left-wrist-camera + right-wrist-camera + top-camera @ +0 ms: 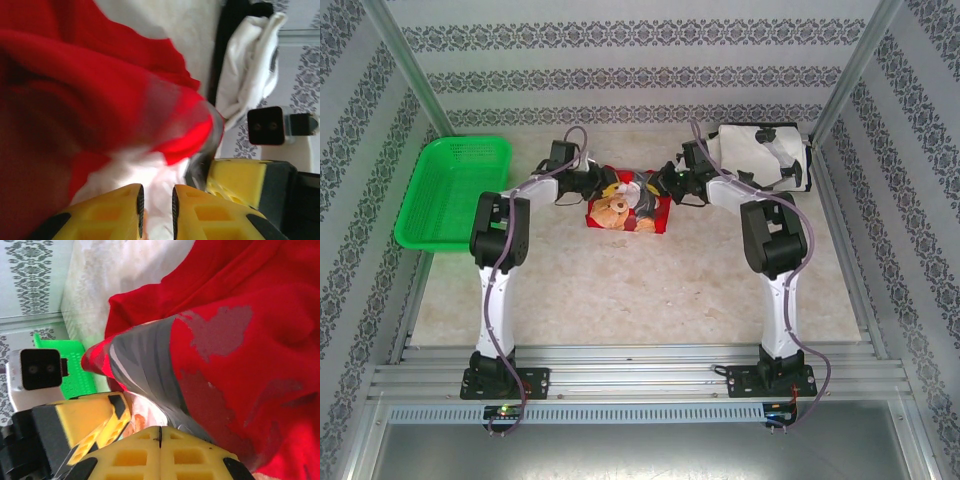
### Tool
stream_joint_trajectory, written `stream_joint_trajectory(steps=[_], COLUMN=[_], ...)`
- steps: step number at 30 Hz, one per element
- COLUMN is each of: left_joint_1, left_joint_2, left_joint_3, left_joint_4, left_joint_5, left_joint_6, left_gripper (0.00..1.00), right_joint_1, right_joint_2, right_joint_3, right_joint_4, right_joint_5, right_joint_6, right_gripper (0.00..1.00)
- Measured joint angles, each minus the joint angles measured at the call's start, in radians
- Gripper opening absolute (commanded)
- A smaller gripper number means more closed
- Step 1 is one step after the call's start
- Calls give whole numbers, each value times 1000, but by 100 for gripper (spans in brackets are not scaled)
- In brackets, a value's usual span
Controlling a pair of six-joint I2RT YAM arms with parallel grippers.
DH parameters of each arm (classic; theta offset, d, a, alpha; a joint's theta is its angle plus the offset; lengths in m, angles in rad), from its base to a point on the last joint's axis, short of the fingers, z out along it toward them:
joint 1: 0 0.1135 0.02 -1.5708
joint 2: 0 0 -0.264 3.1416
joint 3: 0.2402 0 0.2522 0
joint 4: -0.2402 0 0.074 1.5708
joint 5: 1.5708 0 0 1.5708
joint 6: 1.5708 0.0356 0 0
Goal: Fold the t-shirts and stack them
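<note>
The red t-shirt, teddy-bear print up, lies bunched small at mid-table. Both grippers meet at its far edge: my left gripper from the left, my right gripper from the right. In the left wrist view my left gripper has a narrow gap between its yellow fingers with pale cloth in it, and lifted red cloth hangs blurred above. My right gripper is shut, with the grey back of the print rising from its tips. The white t-shirt with black blotches lies at the back right.
A green mesh basket stands at the left edge of the table. Patterned walls and metal posts close in the sides and back. The right arm's elbow and the left arm's elbow rise over the near half.
</note>
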Motion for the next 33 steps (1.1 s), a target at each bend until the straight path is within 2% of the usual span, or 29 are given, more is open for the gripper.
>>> stream_joint_trajectory(steps=[5, 7, 8, 12, 19, 22, 26, 30, 33], left_joint_1=[0, 0, 0, 2, 11, 27, 54, 61, 45], left_joint_2=[114, 145, 159, 188, 185, 154, 75, -10, -22], left_joint_3=[126, 175, 199, 230, 224, 190, 145, 163, 246], left_joint_4=[42, 69, 91, 180, 260, 260, 245, 140, 11], left_joint_5=[-11, -16, -17, -16, -12, -14, -25, -61, -98], left_joint_6=[-41, -62, -80, -154, -225, -229, -207, -100, 15], left_gripper=[28, 35, 39, 44, 54, 58, 63, 64, 64], right_joint_1=[-35, -50, -56, -75, -88, -88, -87, -80, -73], right_joint_2=[98, 139, 159, 208, 194, 130, -11, -121, -132], right_joint_3=[56, 87, 103, 144, 144, 145, 190, 243, 245], right_joint_4=[44, 62, 72, 150, 191, 64, -219, -426, -509], right_joint_5=[-2, -3, -4, -19, -31, -22, 52, 160, 225], right_joint_6=[26, 44, 55, 109, 126, 49, -127, -277, -346], right_gripper=[11, 18, 25, 36, 44, 54, 63, 69, 72])
